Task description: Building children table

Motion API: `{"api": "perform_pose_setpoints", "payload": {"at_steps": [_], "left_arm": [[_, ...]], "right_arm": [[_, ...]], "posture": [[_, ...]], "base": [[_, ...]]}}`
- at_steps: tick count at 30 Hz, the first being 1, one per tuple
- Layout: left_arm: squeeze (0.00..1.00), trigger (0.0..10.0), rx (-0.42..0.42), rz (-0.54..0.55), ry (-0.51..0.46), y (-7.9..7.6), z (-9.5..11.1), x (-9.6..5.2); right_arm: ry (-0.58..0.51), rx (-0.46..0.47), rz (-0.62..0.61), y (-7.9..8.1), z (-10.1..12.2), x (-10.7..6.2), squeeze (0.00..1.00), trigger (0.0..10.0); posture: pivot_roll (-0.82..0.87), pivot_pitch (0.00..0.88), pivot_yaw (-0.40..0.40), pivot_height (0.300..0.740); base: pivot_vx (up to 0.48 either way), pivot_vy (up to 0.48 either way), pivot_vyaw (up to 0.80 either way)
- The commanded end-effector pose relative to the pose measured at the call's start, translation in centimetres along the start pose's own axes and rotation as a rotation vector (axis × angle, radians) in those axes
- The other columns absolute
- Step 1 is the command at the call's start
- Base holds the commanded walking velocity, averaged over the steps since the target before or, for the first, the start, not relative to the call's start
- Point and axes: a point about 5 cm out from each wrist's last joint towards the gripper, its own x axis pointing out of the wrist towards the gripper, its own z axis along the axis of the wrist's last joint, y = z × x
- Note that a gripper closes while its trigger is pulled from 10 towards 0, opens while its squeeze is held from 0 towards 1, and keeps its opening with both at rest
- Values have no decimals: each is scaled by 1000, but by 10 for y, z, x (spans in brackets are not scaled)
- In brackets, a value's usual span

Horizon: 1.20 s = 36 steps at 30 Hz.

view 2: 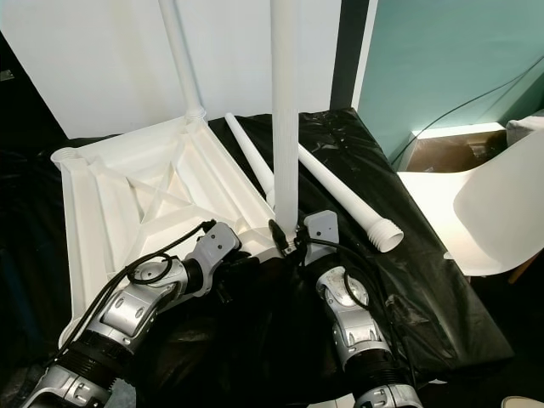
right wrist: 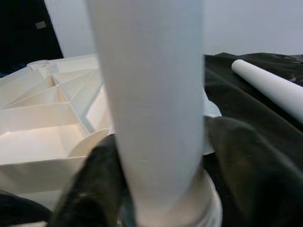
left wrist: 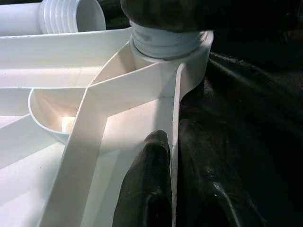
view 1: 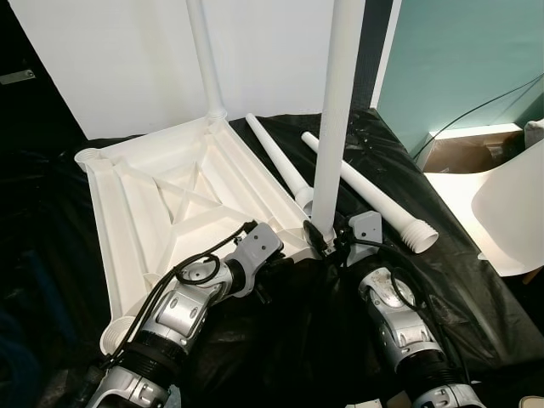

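- My right tool (view 1: 327, 240) is closed narrow around the foot of the upright leg (view 1: 338, 110), just above its threaded end, which sits in the near corner socket of the upturned tabletop (view 1: 161, 200). I judge that grip is there to keep the leg straight while it is turned in.
- My left tool (view 1: 274, 259) pinches the tabletop's near rim beside that socket; in the left wrist view one finger (left wrist: 147, 179) lies inside the rim wall and the other outside. I take this as bracing, so the top does not spin with the leg.
- The tabletop lies underside up on the bench (view 1: 280, 340), which is draped in black sheeting, its ribs showing.
- A second leg (view 1: 204, 55) already stands in the far corner socket.
- Two loose legs (view 1: 374, 191) lie on the sheeting just past the right tool, close enough to catch my wrist as it rotates.
- A white chair (view 1: 510, 208) stands off the bench to the right, well apart.
- Two corner sockets on the left side are not yet filled.
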Motion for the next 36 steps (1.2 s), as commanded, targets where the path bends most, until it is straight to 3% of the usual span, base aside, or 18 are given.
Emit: {"api": "perform_pose_setpoints", "payload": {"at_steps": [1,2,3,4,5,14,16,25,26,27,28,29,30,32,36], "left_arm": [[0,10000,-91,-22,144,-7,-35,-1],[0,10000,-91,-22,144,-7,-35,-1],[0,10000,-94,-19,135,-6,-33,1],[0,10000,-95,-16,129,-5,-31,2],[0,10000,-95,-15,126,-5,-30,4],[0,10000,-93,-25,135,-9,-34,5],[0,10000,-93,-24,134,-8,-33,5],[0,10000,-96,-18,131,-7,-33,4],[0,10000,-97,-16,133,-7,-34,3],[0,10000,-97,-16,133,-7,-34,3],[0,10000,-98,-14,132,-7,-34,3],[0,10000,-98,-12,132,-7,-34,3],[0,10000,-98,-12,132,-7,-34,3],[0,10000,-99,-10,130,-6,-33,3],[0,10000,-99,-9,132,-6,-34,3]], "right_arm": [[24,11,17,-10,-1,-1,1000,10000],[24,11,17,-10,-1,-1,1000,10000],[50,-8,66,-13,-2,2,392,10000],[68,-24,92,-15,-3,4,392,10000],[80,-36,141,-16,-2,7,0,10000],[100,-135,304,-32,11,18,0,10000],[98,-126,340,-32,13,19,0,0],[143,-60,342,-13,-5,10,0,0],[133,-67,273,-4,-10,6,0,0],[133,-67,273,-4,-10,6,0,0],[125,-67,192,-1,-13,4,0,0],[118,-29,65,0,-18,1,0,0],[118,-29,65,0,-18,1,0,0],[113,28,-91,1,-24,-3,0,0],[71,24,-164,0,-19,0,0,0]], "posture": [[44,0,39,740],[44,0,39,740],[38,0,26,740],[38,0,26,740],[35,0,21,740],[26,0,25,740],[28,0,25,740],[37,0,22,740],[38,0,18,740],[38,0,18,740],[39,0,14,740],[39,0,14,740],[39,0,14,740],[39,0,14,740],[42,0,23,740]], "base": [[0,0,0],[0,0,0],[0,0,0],[0,0,0],[0,0,0],[0,0,0],[0,0,0],[0,0,0],[0,0,0],[0,0,0],[0,0,0],[0,0,0],[0,0,0],[0,0,0],[0,0,0]]}}
